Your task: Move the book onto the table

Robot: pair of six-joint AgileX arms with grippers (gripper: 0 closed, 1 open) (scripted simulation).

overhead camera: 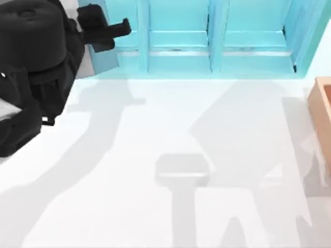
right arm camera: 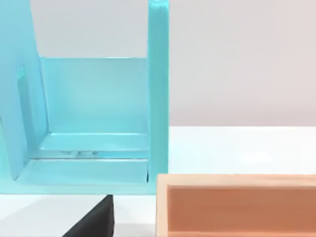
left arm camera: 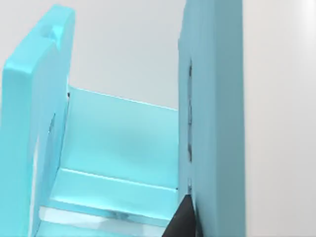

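The counter (overhead camera: 155,155) is a big, flat, plain white slab, smooth and crossed by soft grey shadows. Along its far edge sits a glossy light-blue shelf (overhead camera: 217,41), all straight panels and upright dividers forming open compartments. A tan wooden box (overhead camera: 321,111), open-topped with thick walls, is on the right edge. The book (overhead camera: 103,61), a light-blue block with a greyish-white page side, stands at the shelf's left end, just under the left hand (overhead camera: 115,35). Can't tell if that hand is spread or pinching. The right hand (right arm camera: 94,219) faces the shelf's right end, fingers unclear too.
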